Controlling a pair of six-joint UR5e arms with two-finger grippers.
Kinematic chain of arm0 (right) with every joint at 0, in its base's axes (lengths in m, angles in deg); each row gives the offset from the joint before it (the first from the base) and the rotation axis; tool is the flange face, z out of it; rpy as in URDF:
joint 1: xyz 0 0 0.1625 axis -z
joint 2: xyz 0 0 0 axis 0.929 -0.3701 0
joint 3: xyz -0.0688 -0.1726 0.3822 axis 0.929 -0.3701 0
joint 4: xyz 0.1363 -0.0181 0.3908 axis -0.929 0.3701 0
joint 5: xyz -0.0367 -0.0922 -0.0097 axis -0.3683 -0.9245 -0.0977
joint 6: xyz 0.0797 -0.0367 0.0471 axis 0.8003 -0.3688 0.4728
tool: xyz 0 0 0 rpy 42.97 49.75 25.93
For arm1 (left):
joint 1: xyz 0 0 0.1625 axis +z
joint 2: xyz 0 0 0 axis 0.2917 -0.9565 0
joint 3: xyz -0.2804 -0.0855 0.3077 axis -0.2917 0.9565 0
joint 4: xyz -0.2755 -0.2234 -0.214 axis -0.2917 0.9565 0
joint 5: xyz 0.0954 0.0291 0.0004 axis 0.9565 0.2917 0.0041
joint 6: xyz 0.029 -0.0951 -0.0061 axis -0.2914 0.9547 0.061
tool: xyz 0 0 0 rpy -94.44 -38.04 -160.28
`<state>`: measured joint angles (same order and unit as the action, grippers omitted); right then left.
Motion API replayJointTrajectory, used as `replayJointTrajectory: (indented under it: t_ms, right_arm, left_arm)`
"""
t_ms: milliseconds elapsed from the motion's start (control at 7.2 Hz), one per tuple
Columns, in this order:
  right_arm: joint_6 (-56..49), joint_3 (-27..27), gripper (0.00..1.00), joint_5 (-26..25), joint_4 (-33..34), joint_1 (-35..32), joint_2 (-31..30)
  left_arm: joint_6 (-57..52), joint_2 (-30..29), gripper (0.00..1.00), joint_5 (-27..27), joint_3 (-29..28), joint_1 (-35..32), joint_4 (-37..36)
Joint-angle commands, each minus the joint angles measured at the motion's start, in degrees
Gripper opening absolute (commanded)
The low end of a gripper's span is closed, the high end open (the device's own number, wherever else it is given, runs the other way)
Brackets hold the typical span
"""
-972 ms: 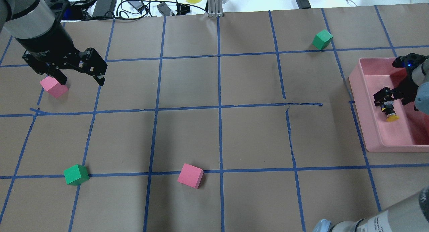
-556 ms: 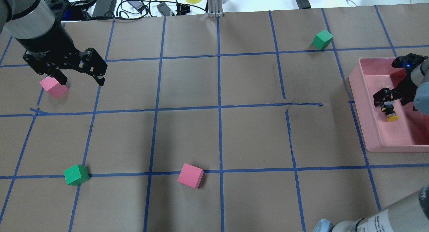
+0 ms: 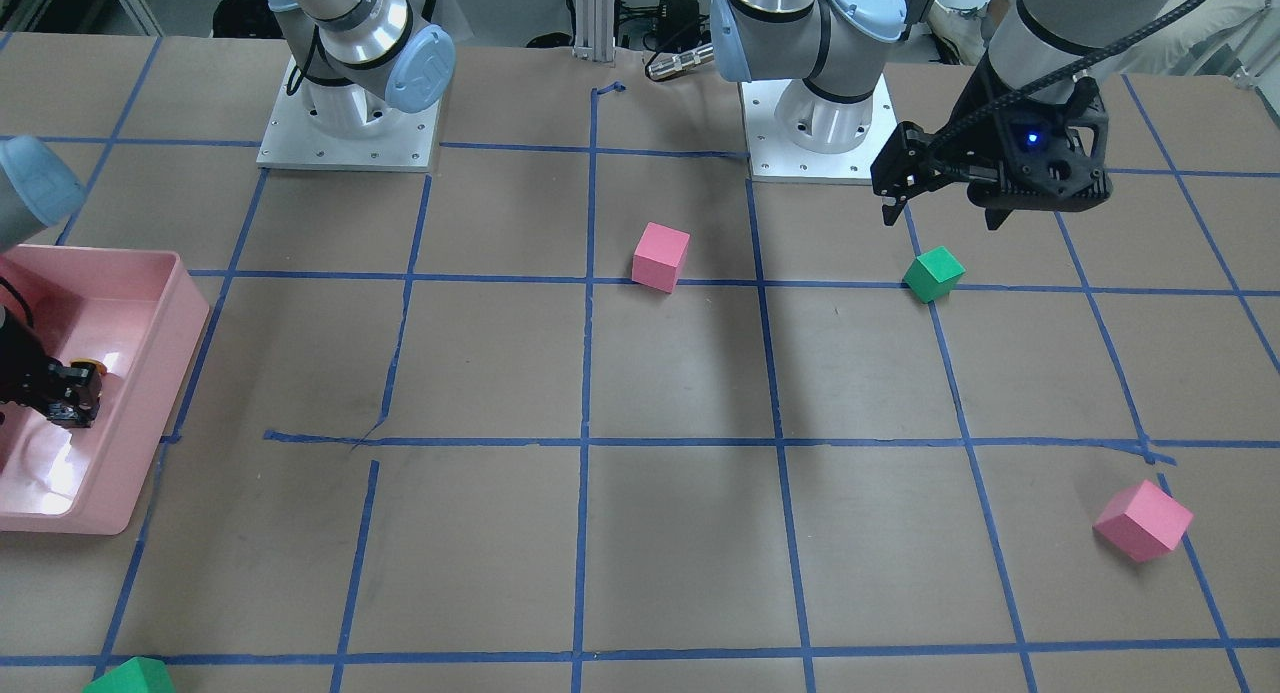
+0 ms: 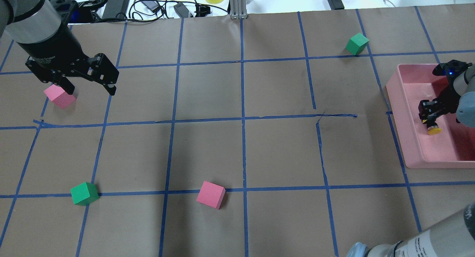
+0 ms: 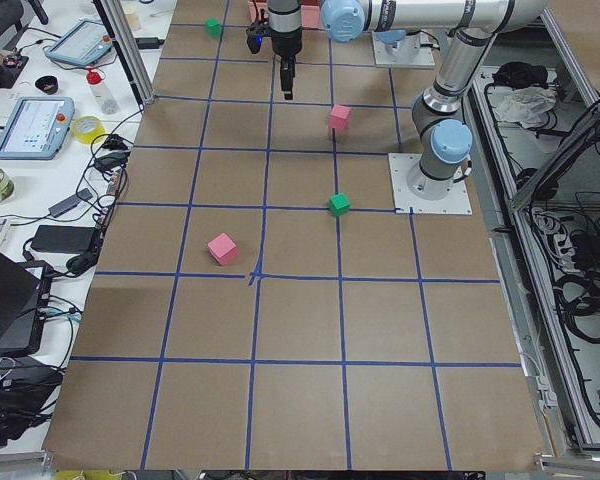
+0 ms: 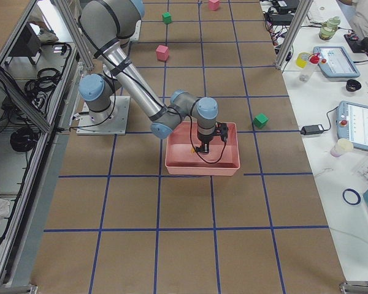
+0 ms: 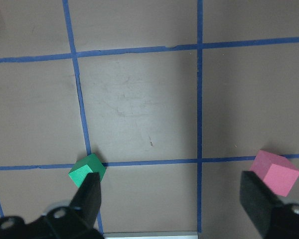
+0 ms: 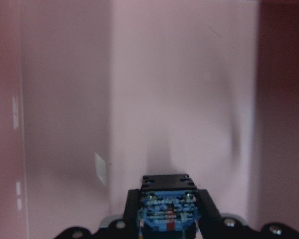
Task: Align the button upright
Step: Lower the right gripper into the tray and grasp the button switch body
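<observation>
The button (image 4: 433,128) has a yellow cap, a black body and a blue contact block. It sits inside the pink tray (image 4: 397,108) at the table's right edge. My right gripper (image 4: 429,112) is shut on it, with the cap pointing toward the tray's near side. In the right wrist view the blue block (image 8: 168,215) sits between the two fingers. In the front view the right gripper (image 3: 62,393) is in the tray (image 3: 185,308) with the cap (image 3: 86,367) just showing. My left gripper (image 4: 90,88) is open and empty above the table, beside a pink cube (image 4: 59,96).
A green cube (image 4: 84,193) and a pink cube (image 4: 210,194) lie near the front. Another green cube (image 4: 357,43) lies far right, behind the tray. Cables and power bricks (image 4: 148,5) line the far edge.
My right gripper has turned and shifted slightly right inside the tray, and has now shut on the button, whose cap stays at about the same spot. The left arm has not moved.
</observation>
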<state>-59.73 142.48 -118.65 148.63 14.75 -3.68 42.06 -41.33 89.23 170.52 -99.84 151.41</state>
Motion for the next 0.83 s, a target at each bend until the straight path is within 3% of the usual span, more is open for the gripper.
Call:
replayJointTrajectory:
  t_ms: [0,278,694]
  right_arm:
    - [0.07,-0.35,0.00,0.02,-0.37,0.00,-0.71]
    - [0.25,-3.68,0.00,-0.41,-3.60,-0.61,-4.12]
    - [2.88,-10.53,0.00,-1.55,-23.09,-7.26,-12.21]
  left_arm:
    - [-0.08,0.00,1.00,0.00,-0.01,0.00,-0.03]
    - [-0.08,0.00,1.00,0.00,-0.01,0.00,-0.03]
    - [-0.08,0.00,1.00,0.00,-0.01,0.00,-0.03]
